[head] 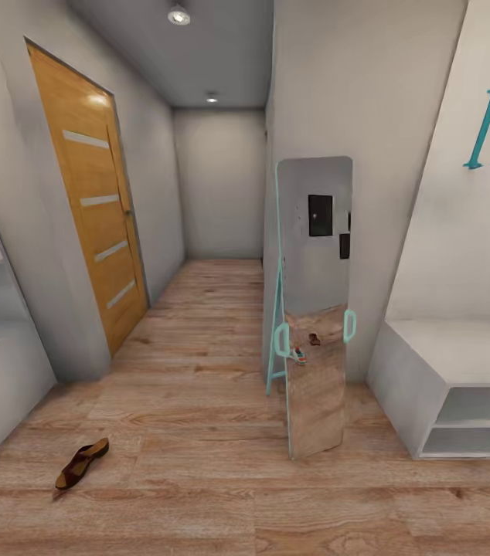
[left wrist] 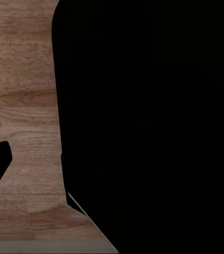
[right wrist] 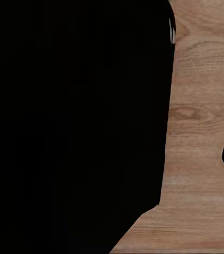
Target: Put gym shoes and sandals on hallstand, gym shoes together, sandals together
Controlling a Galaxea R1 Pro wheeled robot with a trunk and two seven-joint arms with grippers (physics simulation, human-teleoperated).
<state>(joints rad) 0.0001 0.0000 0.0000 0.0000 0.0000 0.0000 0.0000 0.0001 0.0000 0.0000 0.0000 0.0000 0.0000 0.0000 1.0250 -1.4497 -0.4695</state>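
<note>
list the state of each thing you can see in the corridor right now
sandal: lying flat on the corridor floor, not on any rack
wooden door: closed
standing mirror: upright by the wall, reflecting floor and small shoes
white bench unit: open shelves, no shoes seen in them
ceiling lights: on

Dark robot bodywork [left wrist: 143, 106] close before both wrist cameras [right wrist: 74, 121], pincer state indiscernible.
</note>
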